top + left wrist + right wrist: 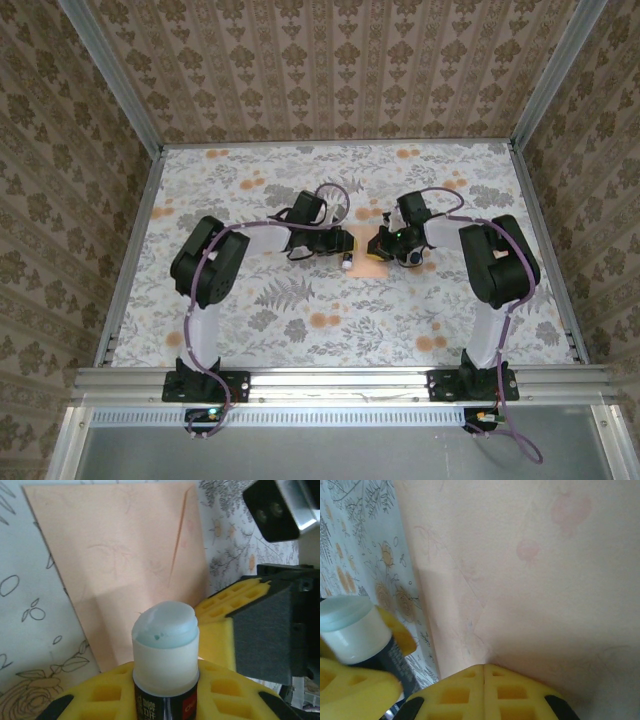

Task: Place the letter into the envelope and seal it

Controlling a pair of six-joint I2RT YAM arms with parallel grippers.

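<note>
Envelope (371,256) is laid flat at mid table (250,330), between the two grippers.

Right gripper (484,669) is pressed together with nothing pinched. Its tips appear to be set down on the peach paper, judged to be pinning it.

Left gripper (165,690) is clamped on a glue stick (165,645). The cap is off and the pale blue tip is exposed.

Key relation: the envelope lies ahead of the glue tip, to the robot's right of the left gripper. The stick's long axis is aimed at the paper. In the right wrist view the tip is seen just beside the envelope's edge, over the flowered cloth and apart from the paper. The left arm is the one positioned to glue, and the right is already on the sheet.

A fold line (177,540) is seen running diagonally across the envelope. Whether it is the flap edge, and whether the flap is open or folded down, cannot be told from these angles.

Letter: judged to be inside already. The faint reddish blots showing through the paper may be it or the cloth print.

Next move is judged to be a short advance of the tip onto the flap area while the paper is held down.
</note>
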